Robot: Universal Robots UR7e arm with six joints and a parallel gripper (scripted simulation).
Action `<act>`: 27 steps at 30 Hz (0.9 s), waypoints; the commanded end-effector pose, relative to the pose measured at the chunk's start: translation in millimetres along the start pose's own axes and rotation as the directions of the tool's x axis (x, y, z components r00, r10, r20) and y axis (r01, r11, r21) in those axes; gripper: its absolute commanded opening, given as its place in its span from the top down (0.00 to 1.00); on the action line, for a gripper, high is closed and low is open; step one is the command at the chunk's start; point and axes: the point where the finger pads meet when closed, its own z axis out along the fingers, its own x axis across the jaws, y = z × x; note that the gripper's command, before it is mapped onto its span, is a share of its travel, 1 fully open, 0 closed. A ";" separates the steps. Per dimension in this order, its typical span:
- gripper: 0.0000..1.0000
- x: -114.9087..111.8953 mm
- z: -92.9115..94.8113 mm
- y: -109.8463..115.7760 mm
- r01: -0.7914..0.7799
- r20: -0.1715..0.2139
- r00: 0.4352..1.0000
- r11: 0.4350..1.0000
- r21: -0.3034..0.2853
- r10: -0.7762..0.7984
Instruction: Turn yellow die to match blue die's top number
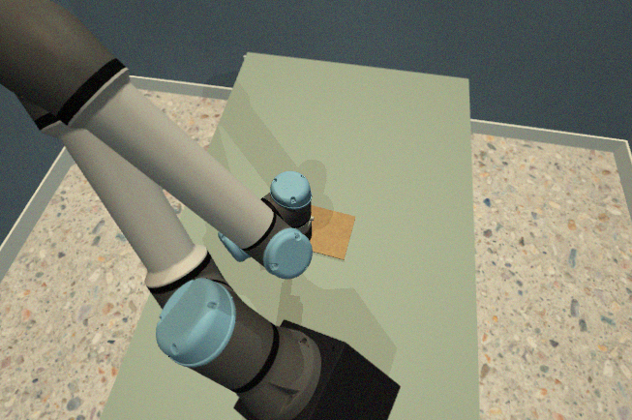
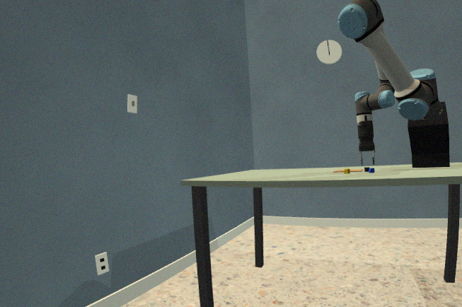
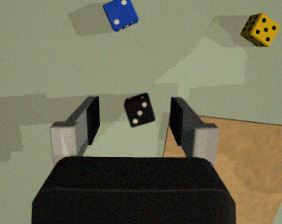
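In the wrist view the yellow die (image 3: 260, 30) lies on the green table at the far right, off the orange mat (image 3: 238, 169). The blue die (image 3: 120, 12) lies on the table at the far left, and its upward face shows two white pips. A black die (image 3: 139, 110) lies on the table straight below my gripper (image 3: 134, 111), which is open and empty and hangs above it. In the exterior view the gripper (image 2: 366, 162) hangs a little above the black die (image 2: 366, 169), with the blue die (image 2: 371, 170) next to it and the yellow die (image 2: 346, 170) further left.
The mat (image 1: 331, 232) lies flat near the middle of the table, partly hidden by my wrist in the top view, where the dice are hidden by the arm. The robot's dark base (image 2: 429, 141) stands at the table's end.
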 end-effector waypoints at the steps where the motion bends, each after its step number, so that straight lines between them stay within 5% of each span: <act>1: 0.00 3.2 -0.2 -1.9 0.000 -0.001 1.000 1.000 0.000 0.000; 27: 0.00 93.3 -0.2 -65.0 0.000 -0.001 1.000 1.000 0.000 0.000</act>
